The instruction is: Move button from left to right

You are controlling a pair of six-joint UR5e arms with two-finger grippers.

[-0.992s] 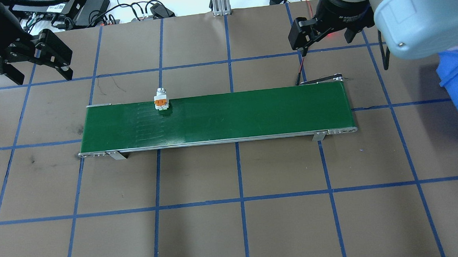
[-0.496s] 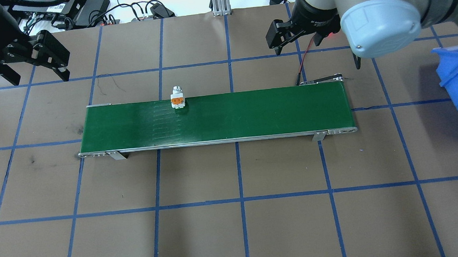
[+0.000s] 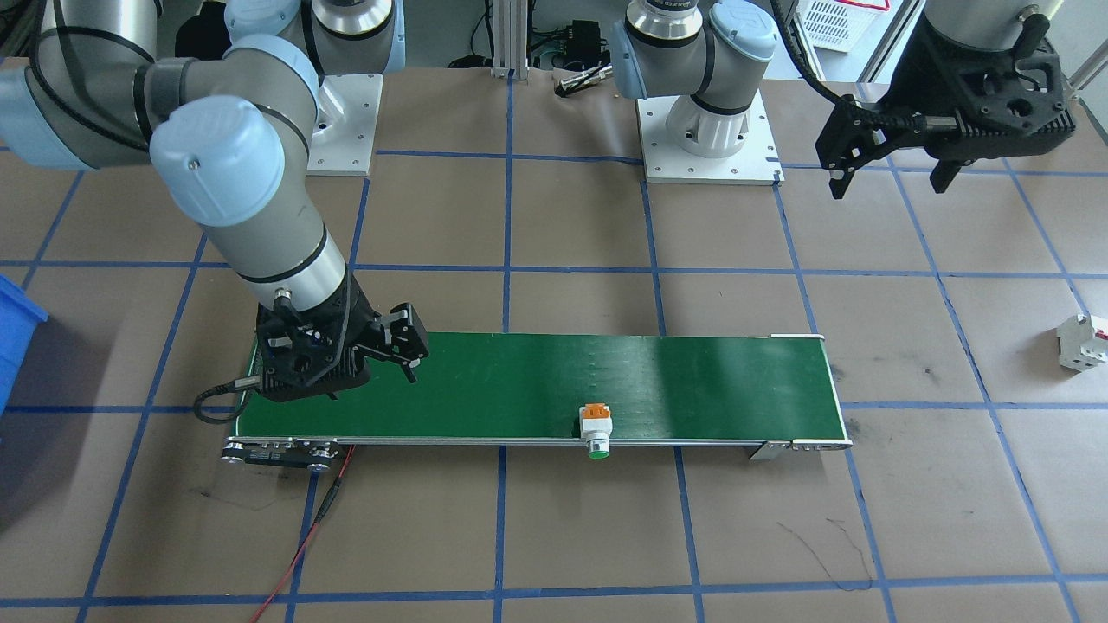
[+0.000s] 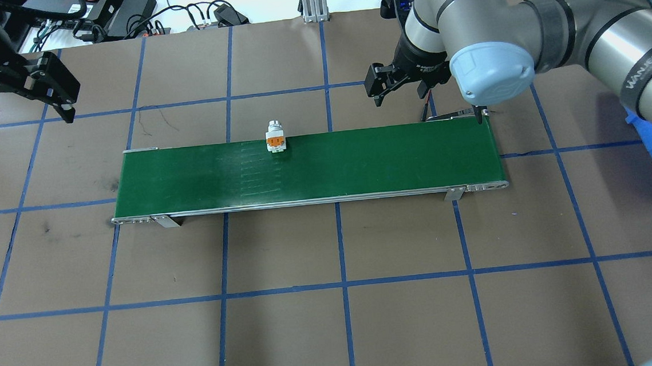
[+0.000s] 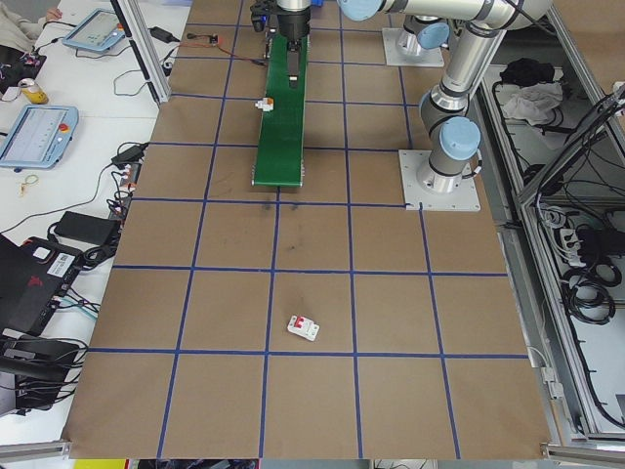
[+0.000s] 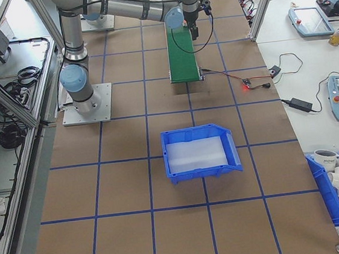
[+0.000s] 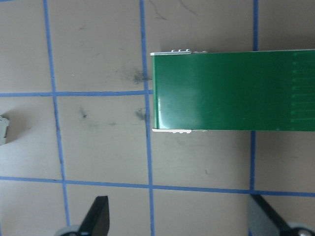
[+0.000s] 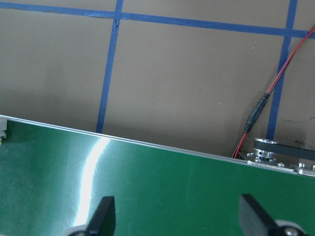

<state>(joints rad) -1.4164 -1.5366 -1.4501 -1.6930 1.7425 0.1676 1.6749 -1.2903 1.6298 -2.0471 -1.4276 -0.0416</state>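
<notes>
Spread wide above the green conveyor belt [image 4: 307, 164], the right gripper [image 3: 381, 350] is best closed across the small, rigid, light green-capped button's [image 3: 595, 427] blocky white body.

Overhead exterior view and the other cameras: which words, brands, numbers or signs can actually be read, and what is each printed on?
"WANJEED": partly cut lettering on the right arm's silver tube, overhead exterior view; the final letters are uncertain.
White labels on the black boxes beyond the table: too small to read.
Nothing legible on the button or conveyor belt.

button [image 4: 276, 140] unobstructed above, belt [image 4: 359, 163] seemingly bare
</notes>
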